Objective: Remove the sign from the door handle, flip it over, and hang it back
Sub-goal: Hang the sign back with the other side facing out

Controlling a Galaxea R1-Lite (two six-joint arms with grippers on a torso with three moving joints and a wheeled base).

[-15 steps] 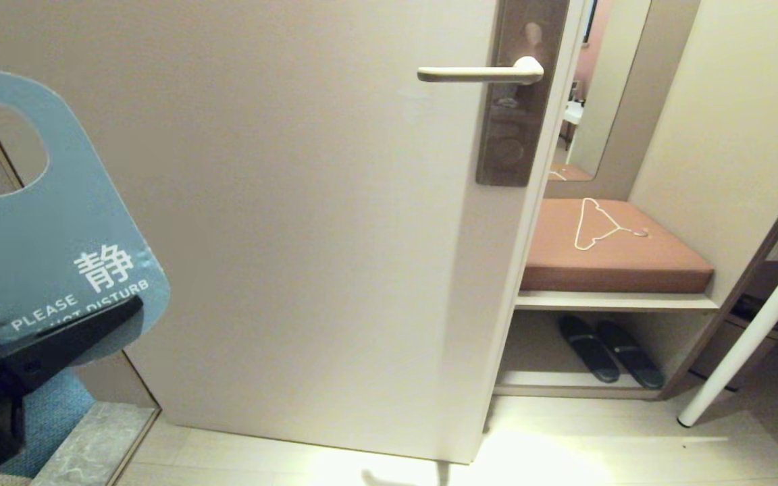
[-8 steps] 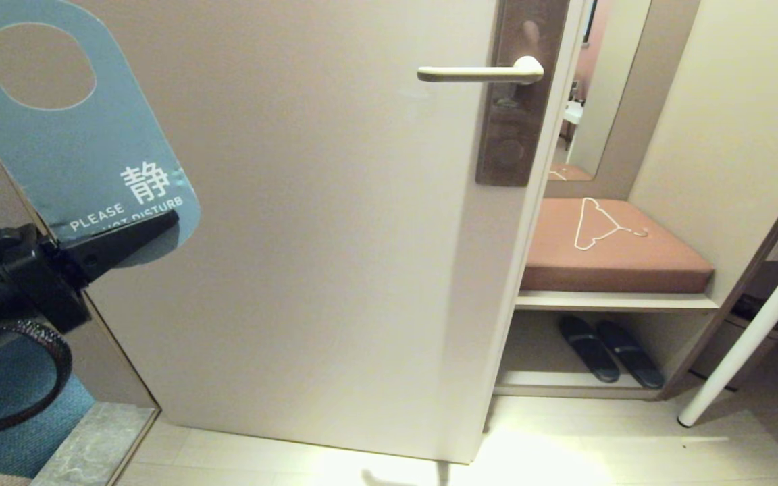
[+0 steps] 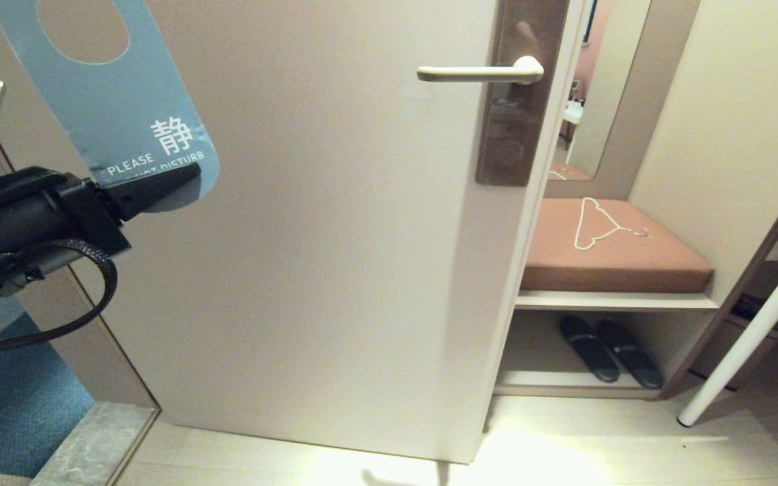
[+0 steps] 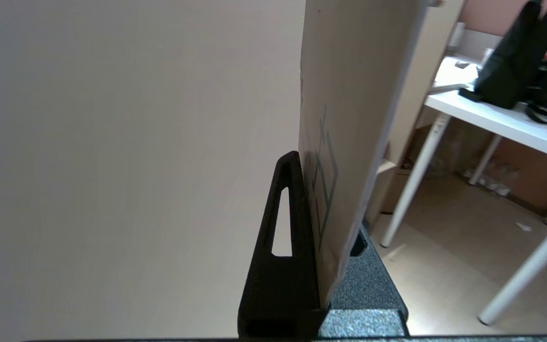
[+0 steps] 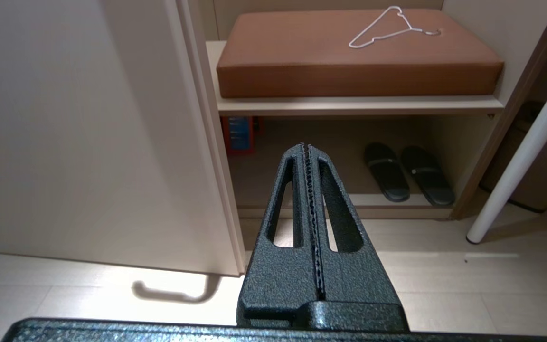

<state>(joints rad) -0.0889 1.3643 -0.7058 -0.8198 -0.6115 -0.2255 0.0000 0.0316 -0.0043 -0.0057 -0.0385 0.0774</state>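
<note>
Now | one sign [image 3: 112, 101], left gripper [image 3: 159, 185] jaws clamping it | one door handle [image 3: 480, 71] bare | right gripper [image 5: 309, 156] jaws closed, empty

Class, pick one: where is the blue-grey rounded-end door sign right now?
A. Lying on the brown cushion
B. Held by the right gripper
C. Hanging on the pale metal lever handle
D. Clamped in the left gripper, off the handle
D: the left gripper pinches the blue-grey sign's lower end, well apart from the bare pale lever door handle.

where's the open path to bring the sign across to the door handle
The door face between the sign, held in the left gripper, and the door handle is bare. It gets crowded right of the handle: backplate, door edge, then the bench cushion with the wire hanger.
</note>
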